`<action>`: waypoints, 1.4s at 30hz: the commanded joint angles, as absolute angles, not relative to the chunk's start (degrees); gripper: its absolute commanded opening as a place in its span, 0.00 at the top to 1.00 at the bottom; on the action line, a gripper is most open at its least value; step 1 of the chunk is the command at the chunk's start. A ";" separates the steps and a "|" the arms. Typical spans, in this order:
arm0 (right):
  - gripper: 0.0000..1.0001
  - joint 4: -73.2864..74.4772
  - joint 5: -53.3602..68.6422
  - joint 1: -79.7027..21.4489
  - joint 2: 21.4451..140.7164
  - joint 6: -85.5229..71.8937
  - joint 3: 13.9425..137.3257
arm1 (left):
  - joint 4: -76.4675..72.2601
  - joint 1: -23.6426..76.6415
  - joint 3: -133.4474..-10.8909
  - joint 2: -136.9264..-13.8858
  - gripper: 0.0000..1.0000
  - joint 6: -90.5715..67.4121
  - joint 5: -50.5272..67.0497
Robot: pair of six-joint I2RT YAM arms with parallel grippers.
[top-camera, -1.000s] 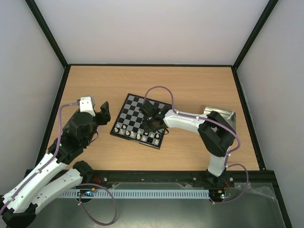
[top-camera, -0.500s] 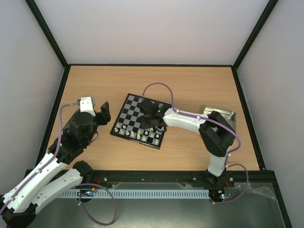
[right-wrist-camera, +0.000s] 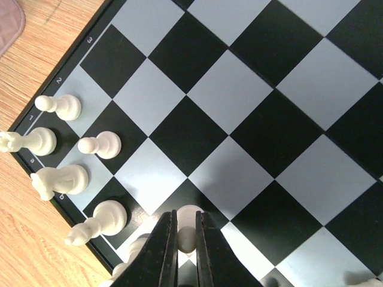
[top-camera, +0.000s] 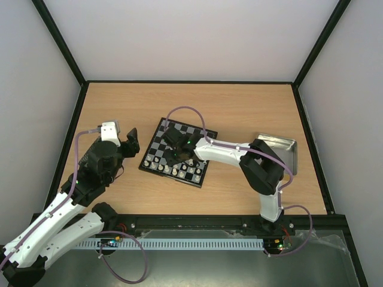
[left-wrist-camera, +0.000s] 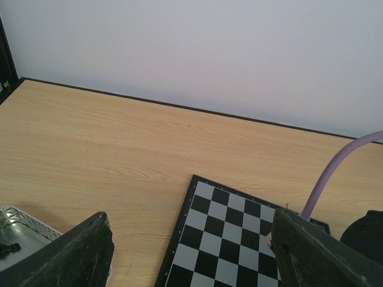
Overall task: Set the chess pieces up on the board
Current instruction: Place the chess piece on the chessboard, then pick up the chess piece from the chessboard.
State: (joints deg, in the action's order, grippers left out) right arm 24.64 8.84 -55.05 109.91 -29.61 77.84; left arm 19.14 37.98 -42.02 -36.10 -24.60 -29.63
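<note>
The board [top-camera: 157,141] lies at the table's middle, black and pale grey squares inside a thin black rim. Cream-white chess pieces [top-camera: 174,171] line its near edge. In the right wrist view a rook [right-wrist-camera: 31,142], a knight [right-wrist-camera: 61,179], a bishop [right-wrist-camera: 100,220] and two pawns [right-wrist-camera: 100,144] stand by the board's corner. My right gripper [right-wrist-camera: 187,216] is shut on a white pawn [right-wrist-camera: 191,210], low over a black square beside them. Whether the pawn touches the board I cannot tell. My left gripper [left-wrist-camera: 188,220] hangs open left of the board [left-wrist-camera: 230,239], holding nothing.
A silver tray [top-camera: 279,144] sits at the right, partly behind the right arm. Another silver tray [left-wrist-camera: 21,226] lies under the left gripper's left finger, with a small black piece [left-wrist-camera: 6,250] in it. Black-framed walls enclose the table.
My right gripper has moved left across the board's near rows. The left arm has not moved.
</note>
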 commanded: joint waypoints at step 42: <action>0.59 28.85 -3.27 -52.02 99.20 -33.02 68.44 | 17.83 37.97 -41.40 -37.03 0.25 -25.29 -30.08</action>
